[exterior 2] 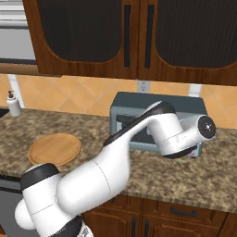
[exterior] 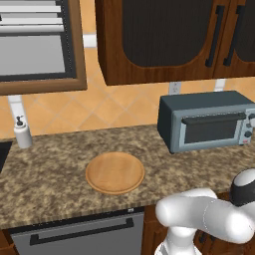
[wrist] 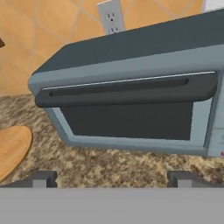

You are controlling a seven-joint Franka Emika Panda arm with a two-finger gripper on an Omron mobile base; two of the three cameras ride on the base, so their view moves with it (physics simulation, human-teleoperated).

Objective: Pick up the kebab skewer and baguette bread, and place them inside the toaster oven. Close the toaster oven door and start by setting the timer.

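Facing the shut toaster oven door (wrist: 131,118) of the toaster oven (exterior: 204,122) at the counter's back, fingertips (wrist: 43,178) spread wide and empty — best squared to the timer knob on the right before turning it.

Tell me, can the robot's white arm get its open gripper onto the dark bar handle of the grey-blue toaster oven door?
Probably yes. The open gripper faces the dark bar handle of the grey-blue toaster oven door, which is shut, and only bare speckled counter lies between them. The round wooden board sits off to one side.
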